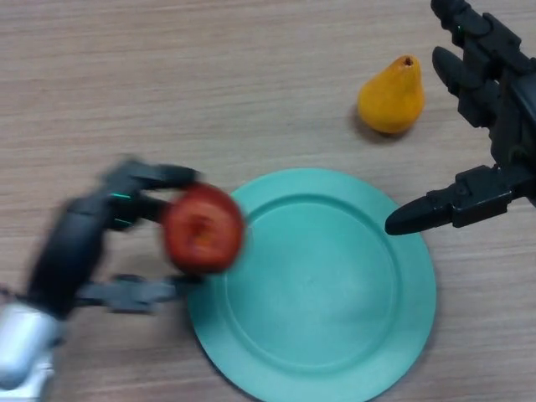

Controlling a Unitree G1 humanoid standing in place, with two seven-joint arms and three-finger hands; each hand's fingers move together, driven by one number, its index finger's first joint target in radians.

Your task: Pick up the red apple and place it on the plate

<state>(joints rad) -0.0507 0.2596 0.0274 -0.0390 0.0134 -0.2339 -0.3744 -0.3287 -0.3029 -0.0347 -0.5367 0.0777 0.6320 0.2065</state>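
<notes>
While your left hand [84,243] pinched the round, glossy red apple [203,229] at the smooth teal plate [335,335]'s left rim, dimple facing upward, your right hand [486,126] hung spread beside the yellow pear [391,99].

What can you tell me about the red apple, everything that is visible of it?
The red apple is round, with a darker dimple facing the camera. The left hand holds it, fingers above and thumb below. It overlaps the left rim of the green plate; it is held above the plate, not resting on it.
</notes>
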